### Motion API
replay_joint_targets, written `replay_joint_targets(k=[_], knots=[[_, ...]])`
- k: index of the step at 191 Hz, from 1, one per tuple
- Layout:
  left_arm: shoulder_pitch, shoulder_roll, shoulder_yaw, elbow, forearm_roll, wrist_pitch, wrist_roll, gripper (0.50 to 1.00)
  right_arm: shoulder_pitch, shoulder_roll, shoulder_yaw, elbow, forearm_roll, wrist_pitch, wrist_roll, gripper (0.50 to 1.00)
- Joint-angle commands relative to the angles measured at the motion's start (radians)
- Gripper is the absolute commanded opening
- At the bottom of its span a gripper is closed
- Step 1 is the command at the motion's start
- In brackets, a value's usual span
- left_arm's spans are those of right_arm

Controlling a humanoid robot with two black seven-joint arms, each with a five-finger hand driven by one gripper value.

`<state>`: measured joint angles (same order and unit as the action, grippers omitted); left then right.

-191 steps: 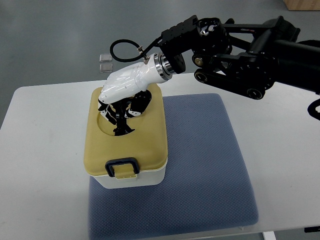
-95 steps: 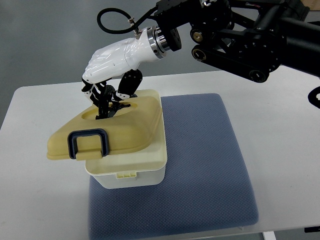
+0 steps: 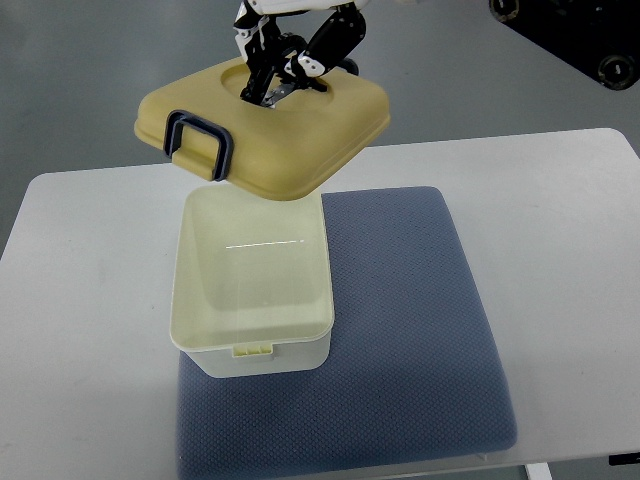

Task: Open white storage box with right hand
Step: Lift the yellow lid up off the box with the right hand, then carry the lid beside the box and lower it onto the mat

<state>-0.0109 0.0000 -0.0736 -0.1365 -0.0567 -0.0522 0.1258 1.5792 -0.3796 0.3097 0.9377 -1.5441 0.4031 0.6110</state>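
The white storage box (image 3: 255, 358) stands open on the left part of a blue mat, and its inside looks empty. Its yellow lid (image 3: 300, 140) hangs tilted in the air above the box's far end, with the dark blue latch handle (image 3: 200, 145) on its near left side. My right hand (image 3: 285, 55) is at the top edge of the view, fingers hooked into the recess on the lid's top and holding it up. Most of the hand is cut off by the frame.
The blue mat (image 3: 400, 330) lies on a white table (image 3: 80, 300). Black parts of my right arm (image 3: 580, 35) show at the top right corner. Grey floor lies beyond the table's far edge.
My right hand has raised the lid from the box, first tipping it up, then carrying it higher and farther away. The box is now fully uncovered.
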Motion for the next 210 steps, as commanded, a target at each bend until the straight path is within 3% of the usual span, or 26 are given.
replay_joint_targets(k=[1,71,210], knots=[[0.000,0.000,0.000,0.000,0.000,0.000,0.000,1.000,-0.027,-0.068,0.002,0.000,0.018,-0.006,0.000,0.500],[0.000,0.000,0.000,0.000,0.000,0.000,0.000,1.000,-0.232,-0.231,0.002,-0.022,0.018,-0.130,0.000,0.500],[-0.001,0.000,0.000,0.000,0.000,0.000,0.000,1.000,-0.531,-0.234,-0.017,-0.034,0.016,-0.314,0.000,0.500]])
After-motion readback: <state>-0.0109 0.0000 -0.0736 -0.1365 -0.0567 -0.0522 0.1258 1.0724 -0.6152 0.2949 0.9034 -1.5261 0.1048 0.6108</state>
